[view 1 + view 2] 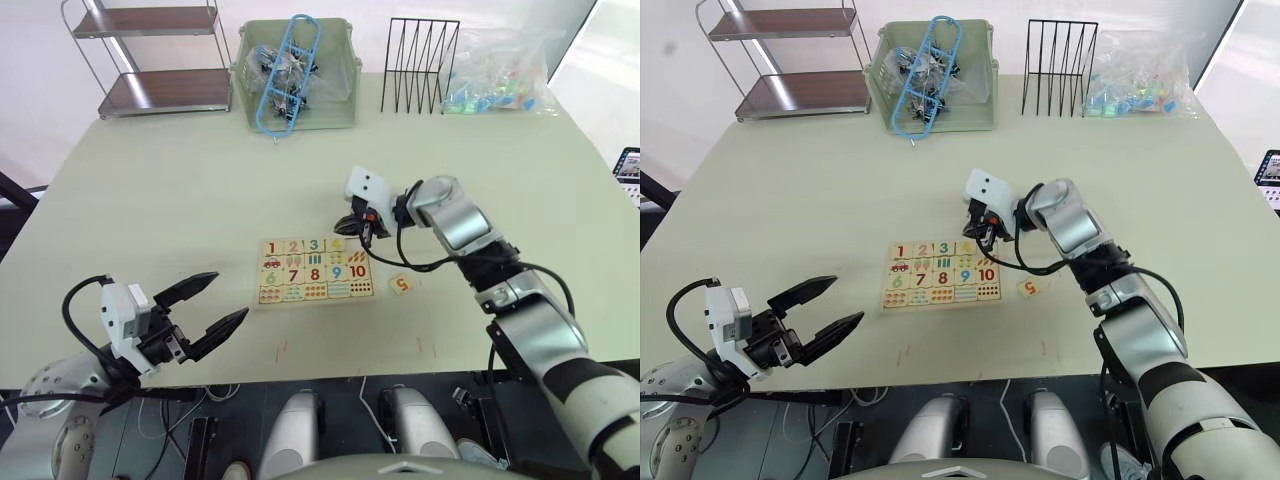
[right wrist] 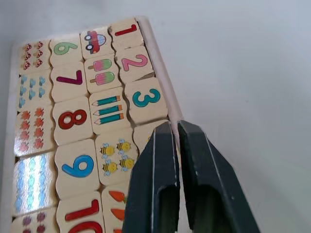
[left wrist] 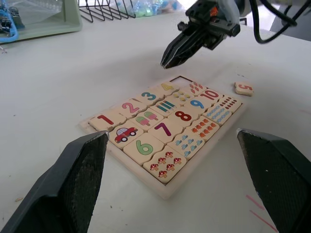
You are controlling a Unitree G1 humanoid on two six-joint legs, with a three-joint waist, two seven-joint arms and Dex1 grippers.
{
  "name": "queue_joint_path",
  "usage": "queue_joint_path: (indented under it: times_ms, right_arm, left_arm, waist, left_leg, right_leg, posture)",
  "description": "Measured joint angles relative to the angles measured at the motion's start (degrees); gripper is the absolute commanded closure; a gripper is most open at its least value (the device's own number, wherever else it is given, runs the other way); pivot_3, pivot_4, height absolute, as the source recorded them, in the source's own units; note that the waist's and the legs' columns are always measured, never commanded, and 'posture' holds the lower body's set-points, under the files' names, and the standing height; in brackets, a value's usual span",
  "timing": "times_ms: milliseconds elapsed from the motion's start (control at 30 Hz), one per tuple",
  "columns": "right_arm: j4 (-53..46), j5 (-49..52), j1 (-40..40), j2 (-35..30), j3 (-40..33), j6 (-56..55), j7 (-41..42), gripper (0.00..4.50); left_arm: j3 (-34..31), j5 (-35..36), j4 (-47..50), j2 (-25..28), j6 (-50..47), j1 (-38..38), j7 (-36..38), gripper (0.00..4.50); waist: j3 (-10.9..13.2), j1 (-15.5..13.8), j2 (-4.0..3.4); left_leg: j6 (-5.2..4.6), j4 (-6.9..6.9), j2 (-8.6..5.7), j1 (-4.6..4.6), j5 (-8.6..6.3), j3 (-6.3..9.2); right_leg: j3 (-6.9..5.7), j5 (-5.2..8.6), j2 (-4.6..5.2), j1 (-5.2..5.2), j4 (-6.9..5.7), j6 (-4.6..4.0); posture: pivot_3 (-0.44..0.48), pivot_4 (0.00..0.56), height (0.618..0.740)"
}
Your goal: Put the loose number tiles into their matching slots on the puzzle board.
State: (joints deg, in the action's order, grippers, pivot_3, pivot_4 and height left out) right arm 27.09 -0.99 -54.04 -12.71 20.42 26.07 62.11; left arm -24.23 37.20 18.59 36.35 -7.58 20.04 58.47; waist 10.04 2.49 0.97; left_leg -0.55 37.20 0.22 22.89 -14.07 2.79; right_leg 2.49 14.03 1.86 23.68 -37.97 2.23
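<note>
The puzzle board [image 1: 268, 271] lies flat on the pale table. Number tiles 1, 2, 3 and 4 [image 3: 167, 87] sit in its top row. The slot [image 3: 181, 79] at the row's right end stands empty. One loose number tile, an orange 5 [image 1: 401, 285], lies on the table just right of the board. My right gripper [image 1: 362, 230] hovers over the board's far right corner, shut with nothing in it; in the right wrist view its tips [image 2: 174, 125] cover part of tile 4. My left gripper [image 1: 230, 296] is open, low and to the left of the board.
Along the far edge stand a metal shelf [image 1: 160, 55], a green bin [image 1: 340, 110] with a blue plastic piece, a black wire rack [image 1: 418, 65] and a clear bag of bits [image 1: 500, 75]. A small screen [image 1: 628, 165] shows at the right edge.
</note>
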Motion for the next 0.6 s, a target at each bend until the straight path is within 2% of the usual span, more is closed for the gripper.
queue_joint_path:
  times_ms: [267, 600]
  right_arm:
    - [0.98, 1.26, 2.47, 2.47, -1.23, -7.34, -3.13, 4.44]
    - [4.14, -0.52, 5.40, 2.20, -0.02, -10.97, -3.93, 4.44]
  left_arm:
    - [0.04, -0.11, -0.09, 0.24, -0.05, -0.95, 0.14, 0.00]
    - [0.04, -1.02, -0.35, 0.24, -0.04, -1.60, 0.30, 0.00]
  waist:
    - [0.00, -0.01, 0.00]
    - [0.00, -0.03, 0.00]
  left_leg:
    - [0.00, 0.00, 0.01, -0.01, 0.00, 0.01]
    - [0.00, 0.01, 0.01, -0.07, 0.01, 0.00]
  right_leg:
    - [0.00, 0.00, -0.07, -0.01, 0.00, 0.00]
    - [0.00, 0.00, -0.09, -0.04, -0.02, 0.00]
  posture:
    - [0.000, 0.150, 0.739]
    - [0.000, 0.150, 0.739]
